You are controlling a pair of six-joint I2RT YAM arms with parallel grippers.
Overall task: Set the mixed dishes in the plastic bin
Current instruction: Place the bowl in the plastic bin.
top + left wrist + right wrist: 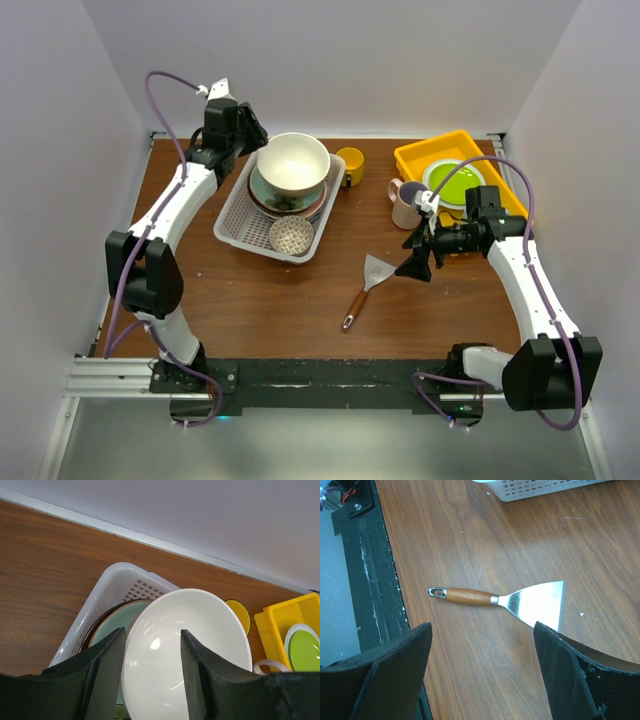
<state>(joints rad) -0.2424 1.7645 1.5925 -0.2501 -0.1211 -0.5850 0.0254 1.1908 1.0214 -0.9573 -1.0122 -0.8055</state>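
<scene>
Left jaws parted astride glossy cream bowl rim, right jaws wide over steel spatula

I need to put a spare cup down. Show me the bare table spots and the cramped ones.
Bare wood lies on the near side of the basket, between the left arm and the spatula. A smaller patch lies between the spatula and the right arm. Crowded: the far right, where the yellow mug, pink mug and yellow tray sit close together.

We see a robot lab: white walls box in a wooden table, left arm and right arm bolted on a rail.
</scene>
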